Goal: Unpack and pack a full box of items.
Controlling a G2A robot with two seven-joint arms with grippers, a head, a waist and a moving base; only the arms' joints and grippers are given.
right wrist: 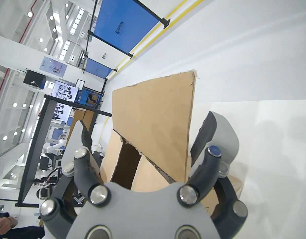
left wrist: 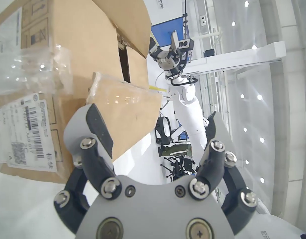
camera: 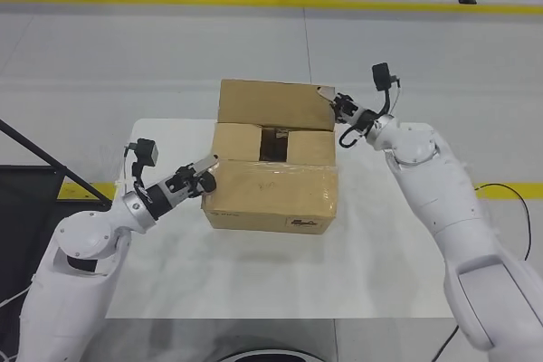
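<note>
Starting with the top view, I am seeing the brown cardboard box (camera: 267,185) sitting at the centre of the white counter (camera: 371,262). Its far flap (camera: 271,100) is standing up at 12 o'clock, and its tape-covered near flap (camera: 271,185) is folding out toward 6 o'clock. The two inner flaps (camera: 273,142) are lying flat over the contents, with a dark gap between them. The left gripper (camera: 202,174) is sitting at the box's 9 o'clock corner and the right gripper (camera: 335,101) at its 1 o'clock corner.

In the left wrist view, the left gripper (left wrist: 153,115) is keeping its jaws wide. One pad (left wrist: 100,125) is touching the taped flap (left wrist: 123,100) and the other is well apart from it.

In the right wrist view, the right gripper (right wrist: 145,120) is also spreading its jaws wide, straddling the edge of the raised flap (right wrist: 155,100) without clamping it.

I am judging the risks this way: with neither flap pinched, either one could slip free. An uneven pull might also twist or slide the box across the counter, and the loose tape could snag a pad.
</note>
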